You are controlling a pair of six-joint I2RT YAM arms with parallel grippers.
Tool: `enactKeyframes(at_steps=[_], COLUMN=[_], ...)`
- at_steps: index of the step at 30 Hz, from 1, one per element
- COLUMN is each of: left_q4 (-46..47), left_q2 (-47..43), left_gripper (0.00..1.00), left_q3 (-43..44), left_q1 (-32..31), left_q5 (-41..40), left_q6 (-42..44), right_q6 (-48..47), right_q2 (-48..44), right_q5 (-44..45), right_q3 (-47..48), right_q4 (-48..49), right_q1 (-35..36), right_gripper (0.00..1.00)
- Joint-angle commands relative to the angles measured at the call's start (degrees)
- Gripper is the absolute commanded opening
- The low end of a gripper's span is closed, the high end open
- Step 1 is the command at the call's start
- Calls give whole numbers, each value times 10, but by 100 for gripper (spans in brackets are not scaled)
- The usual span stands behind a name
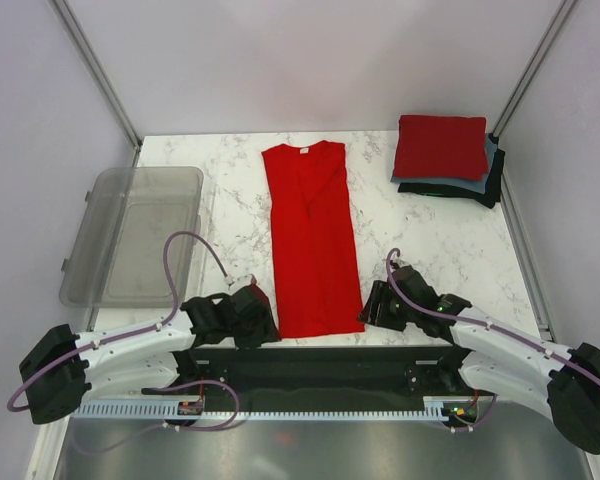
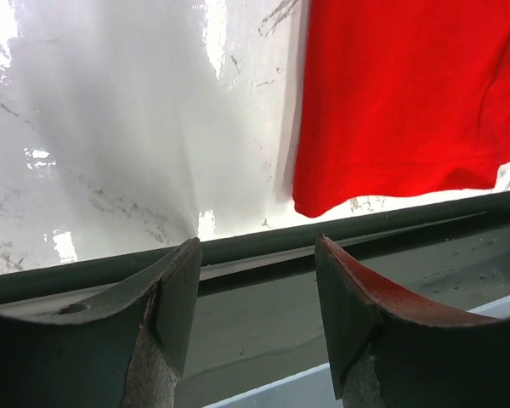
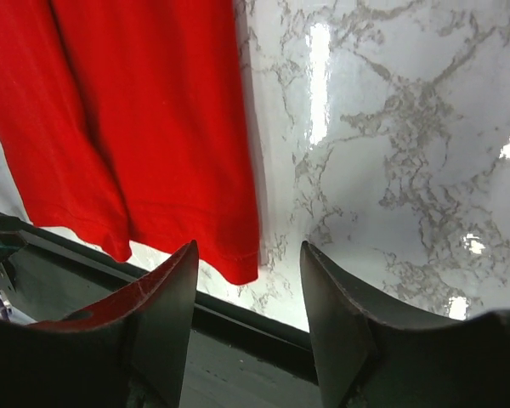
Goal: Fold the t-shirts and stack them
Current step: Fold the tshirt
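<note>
The left gripper [image 2: 255, 253] and right gripper [image 3: 248, 255] both hang with jaws apart and empty. The red t-shirt [image 1: 310, 240] has one hem corner just ahead-right of the left gripper and the other just ahead-left of the right. The lengthwise fold looks done. Next, pinch both corners and carry the hem collarward. The folded stack [image 1: 445, 158] waits far ahead-right.

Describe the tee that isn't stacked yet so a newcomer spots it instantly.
On the marble table, look between the clear grey bin on the left and the stack of folded tees at the far right. The bright red t-shirt lies there alone, collar at the far end. Unlike the compact stacked tees, it is one long narrow strip.
</note>
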Motion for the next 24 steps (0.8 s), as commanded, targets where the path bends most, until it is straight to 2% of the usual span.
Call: enactKeyframes(at_steps=[1, 11, 15, 24], left_q4=[30, 68, 77, 153], left_q2=[-8, -58, -75, -11], left_gripper=[63, 65, 66, 61], left_q3=[-12, -36, -36, -60], left_q1=[-4, -4, -4, -4], left_q5=[-25, -56, -64, -57], left_q6=[-35, -53, -48, -51], right_q6=[4, -13, -15, -28], right_q2=[19, 71, 80, 104], right_q5=[6, 7, 9, 8], right_q3=[-13, -9, -10, -11], right_q4=[21, 53, 61, 76], right_q1=[5, 24, 28, 28], right_gripper=[59, 45, 42, 31])
